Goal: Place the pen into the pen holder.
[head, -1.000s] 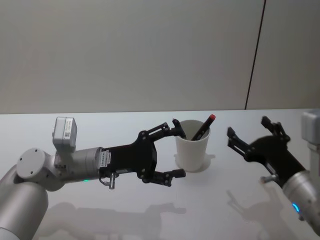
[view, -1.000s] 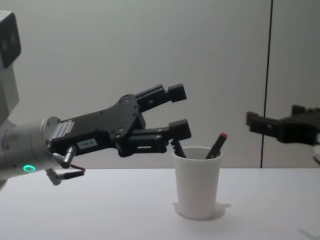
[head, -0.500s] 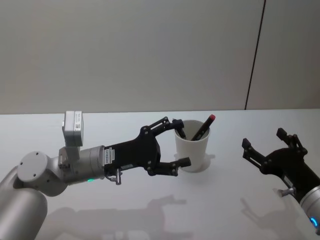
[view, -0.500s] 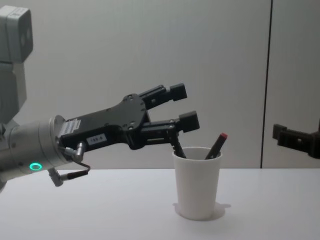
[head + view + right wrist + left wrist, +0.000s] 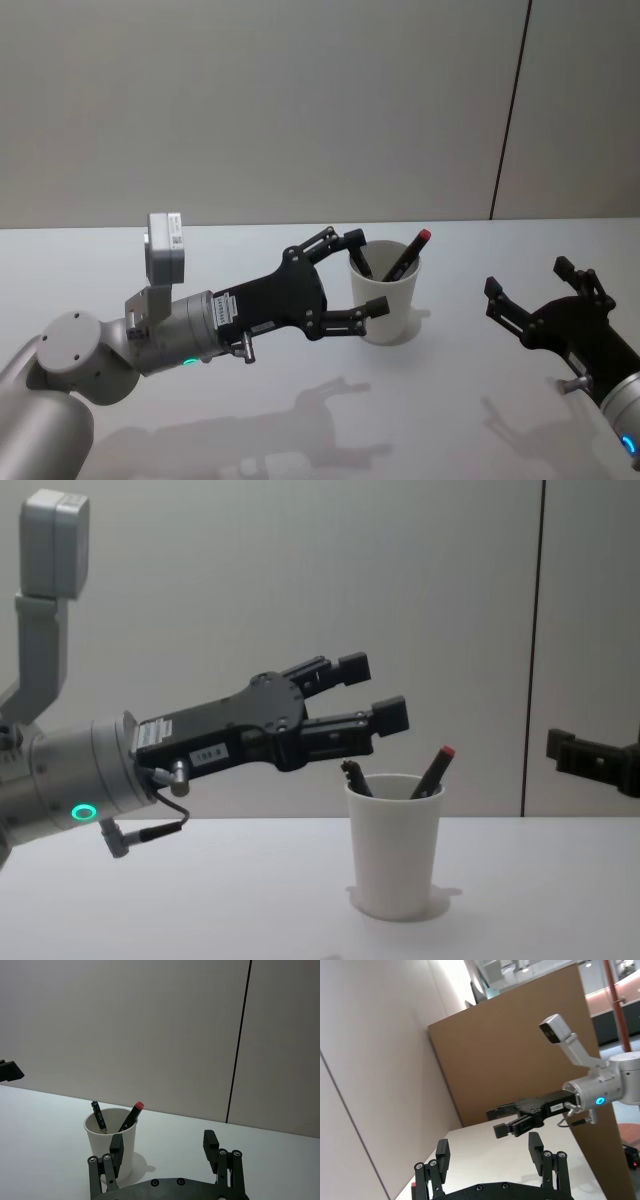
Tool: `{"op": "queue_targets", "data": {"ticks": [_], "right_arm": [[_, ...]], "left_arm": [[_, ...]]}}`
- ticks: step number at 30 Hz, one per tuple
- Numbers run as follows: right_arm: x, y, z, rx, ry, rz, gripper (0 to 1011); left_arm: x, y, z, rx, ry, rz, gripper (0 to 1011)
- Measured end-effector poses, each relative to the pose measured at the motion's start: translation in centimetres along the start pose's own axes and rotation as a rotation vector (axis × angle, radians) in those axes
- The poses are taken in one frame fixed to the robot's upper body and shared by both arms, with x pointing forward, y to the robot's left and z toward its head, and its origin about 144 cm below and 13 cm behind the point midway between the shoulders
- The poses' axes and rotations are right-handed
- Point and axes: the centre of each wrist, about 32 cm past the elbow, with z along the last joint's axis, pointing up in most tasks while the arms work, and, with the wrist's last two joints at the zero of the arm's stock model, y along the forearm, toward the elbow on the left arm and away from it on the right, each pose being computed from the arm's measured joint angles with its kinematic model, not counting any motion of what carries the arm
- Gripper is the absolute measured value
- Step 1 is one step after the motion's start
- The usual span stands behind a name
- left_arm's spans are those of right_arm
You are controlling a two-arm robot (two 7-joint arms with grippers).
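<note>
The pen holder, a white paper cup, stands upright on the white table. Two pens lean inside it: a black pen and a red-capped pen. My left gripper hovers open at the cup's left rim, a little above it, with nothing between its fingers. Out to the right of the cup, my right gripper is open and holds nothing.
A grey wall with a dark vertical seam rises behind the table. A brown board stands beyond my right arm in the left wrist view. The white tabletop stretches in front of the cup.
My left gripper has shifted sideways and tilted upward beside the cup, its wrist rolling. My right gripper drew back to the right earlier and has since held still. The pens stay in the cup.
</note>
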Motion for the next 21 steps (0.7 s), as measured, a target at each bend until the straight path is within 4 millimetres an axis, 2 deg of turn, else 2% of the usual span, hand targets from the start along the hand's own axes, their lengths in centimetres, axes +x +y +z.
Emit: {"op": "queue_targets", "data": {"ticks": [21], "right_arm": [[0.0,0.0,0.0,-0.001,0.000,0.001,1001]], "left_arm": [[-2.3,-0.8,0.6,0.086,0.026,0.179,1000]]}}
